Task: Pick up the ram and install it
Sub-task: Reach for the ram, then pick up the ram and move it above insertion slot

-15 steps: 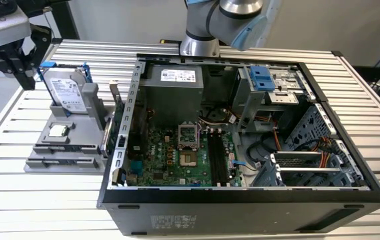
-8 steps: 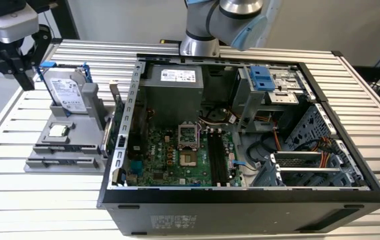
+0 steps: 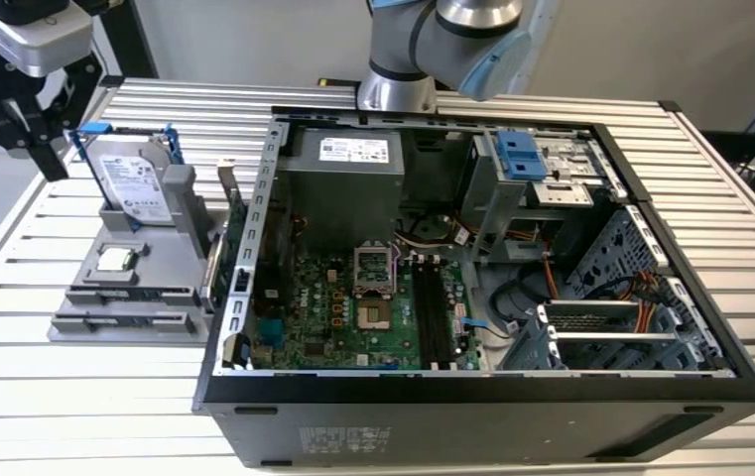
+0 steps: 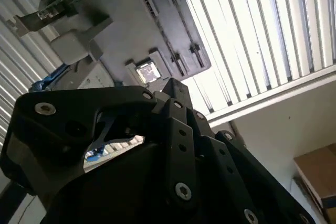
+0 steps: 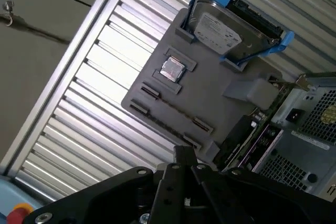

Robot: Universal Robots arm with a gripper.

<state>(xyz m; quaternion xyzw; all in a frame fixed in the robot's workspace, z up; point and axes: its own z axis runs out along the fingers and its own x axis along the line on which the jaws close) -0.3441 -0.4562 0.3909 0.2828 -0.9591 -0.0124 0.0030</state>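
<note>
Hovers w/ black fingers [image 3: 47, 149] shut, nothing btwn them, near edge of ribbed aluminium worktop [image 3: 72, 397]. Hangs just beside silver boxy hard drive w/ blue brackets [image 3: 132, 183], which stands upright at nearest end of flat grey plastic holder [image 5: 210, 98]. Next out on holder: small square silver CPU chip [image 5: 172, 69]. Not touching ram [image 5: 176, 109], a thin dark stick seen edge-on in long slot past the chip, same holder. Farthest out, beyond holder: open black PC case [image 3: 483, 416] w/ green motherboard [image 3: 337, 317] inside.
</note>
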